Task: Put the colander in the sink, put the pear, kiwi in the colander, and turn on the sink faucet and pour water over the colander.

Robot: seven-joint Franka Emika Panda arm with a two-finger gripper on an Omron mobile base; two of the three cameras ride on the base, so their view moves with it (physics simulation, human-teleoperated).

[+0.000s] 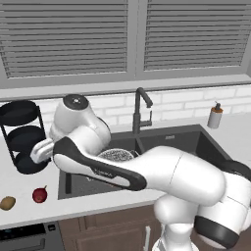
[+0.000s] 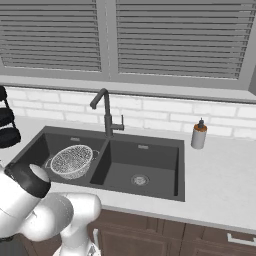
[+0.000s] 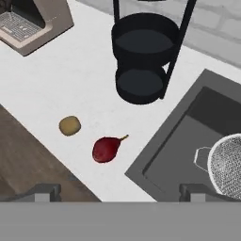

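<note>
Colander (image 1: pixel 116 155) in your left base view: it sits in the left basin of the dark grey sink (image 1: pixel 196 139), mostly hidden behind the white arm, with the faucet (image 1: pixel 140 112) rising at the back rim by the divider. Pear (image 1: pixel 39 194) and kiwi (image 1: pixel 7 202) lie side by side on the white counter (image 1: pixel 29 215) left of the sink, near its front edge, kiwi further left, the two apart. Black tiered rack (image 1: pixel 22 137) stands behind them by the wall; soap dispenser (image 1: pixel 214 116) stands on the counter right of the sink. Right base view: you see the colander (image 2: pixel 72 161) tilted in the left basin, the right basin holding nothing but its round drain (image 2: pixel 140 180), the faucet (image 2: pixel 106 116) between the basins at the back, the dispenser (image 2: pixel 199 134) to the right. Hand view, looking down on the counter: pear (image 3: pixel 108 148) with its stem pointing toward the sink, kiwi (image 3: pixel 70 125) just beside it, not touching; rack trays (image 3: pixel 143 59) beyond them, a coffee machine (image 3: pixel 33 21) in the corner, the colander rim (image 3: pixel 226 164) at the edge inside the basin. Gripper (image 3: pixel 117 193): your jaws stand wide apart, holding nothing, above the counter edge short of the pear.
</note>
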